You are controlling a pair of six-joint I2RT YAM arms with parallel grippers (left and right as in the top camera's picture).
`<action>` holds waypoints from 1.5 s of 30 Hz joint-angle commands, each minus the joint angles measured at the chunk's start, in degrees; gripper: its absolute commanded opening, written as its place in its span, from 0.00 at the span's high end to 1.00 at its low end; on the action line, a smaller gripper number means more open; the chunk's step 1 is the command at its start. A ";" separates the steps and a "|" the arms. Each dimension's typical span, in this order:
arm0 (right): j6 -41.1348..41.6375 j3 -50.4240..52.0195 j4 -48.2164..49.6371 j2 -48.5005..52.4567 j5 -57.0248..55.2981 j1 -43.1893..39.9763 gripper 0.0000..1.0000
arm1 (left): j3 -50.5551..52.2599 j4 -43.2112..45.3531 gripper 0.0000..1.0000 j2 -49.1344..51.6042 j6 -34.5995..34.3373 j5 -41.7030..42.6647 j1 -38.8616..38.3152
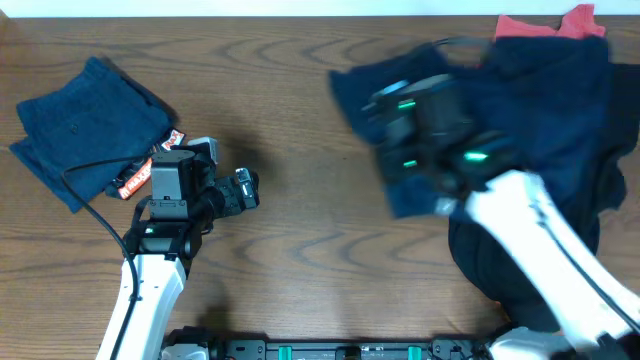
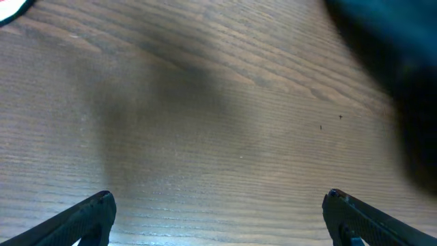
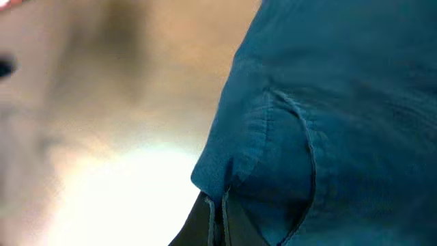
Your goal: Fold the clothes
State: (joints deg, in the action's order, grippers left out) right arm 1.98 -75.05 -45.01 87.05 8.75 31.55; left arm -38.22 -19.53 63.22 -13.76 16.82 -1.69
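A folded pair of navy shorts [image 1: 85, 120] with an orange-and-black tag [image 1: 150, 170] lies at the far left. To the right of it my left gripper [image 1: 248, 190] [image 2: 218, 219] hovers open over bare wood, its fingers [image 2: 89, 219] wide apart with nothing between them. On the right, a heap of clothes [image 1: 560, 110] holds navy shorts, a coral-red piece [image 1: 550, 22] and a black garment [image 1: 500, 260]. My right gripper [image 1: 395, 105] [image 3: 222, 215], motion-blurred, is shut on the edge of navy shorts [image 3: 328, 116] near a pocket seam.
Dark wooden table [image 1: 300, 100] runs between the two piles. Dark cloth [image 2: 403, 75] shows blurred at the upper right of the left wrist view. A black cable [image 1: 95, 205] loops above the table beside the left arm.
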 commanded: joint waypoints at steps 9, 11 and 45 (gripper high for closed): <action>7.87 0.31 10.38 12.02 -12.41 10.45 0.14 | -0.94 1.03 0.02 0.42 -0.55 0.76 0.22; 10.78 -0.17 8.52 10.21 -17.51 9.03 0.11 | -0.72 0.72 0.02 0.98 -1.33 0.76 -0.13; 15.80 -0.24 -21.27 -3.48 -22.45 -28.92 0.09 | -3.80 27.74 0.94 33.70 -28.35 9.51 -13.53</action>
State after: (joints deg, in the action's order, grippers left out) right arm 17.04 -75.05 -65.82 83.61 -12.69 4.89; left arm -39.62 8.88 99.18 -48.75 28.14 -22.22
